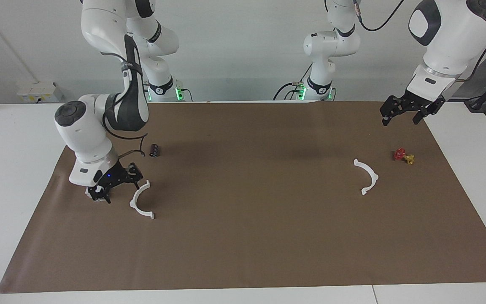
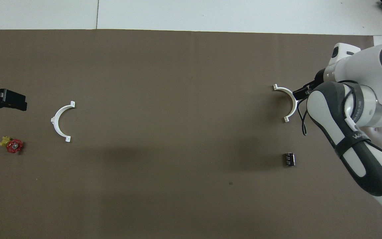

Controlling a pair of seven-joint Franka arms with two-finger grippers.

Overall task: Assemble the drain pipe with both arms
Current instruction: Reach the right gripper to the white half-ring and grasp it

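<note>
Right claw point(image 1: 118, 188) low, open; left claw point(image 1: 401, 116) raised, open.

Almost nothing could be read from where I stood. Only on the right arm point(image 2: 350, 132), in the overhead view, a grey band around the forearm carried some light letters; they began like "WA", but the rest I could not make out. A second band on the same arm had small writing too, too small to read. The other things carried no text I could read.
</note>
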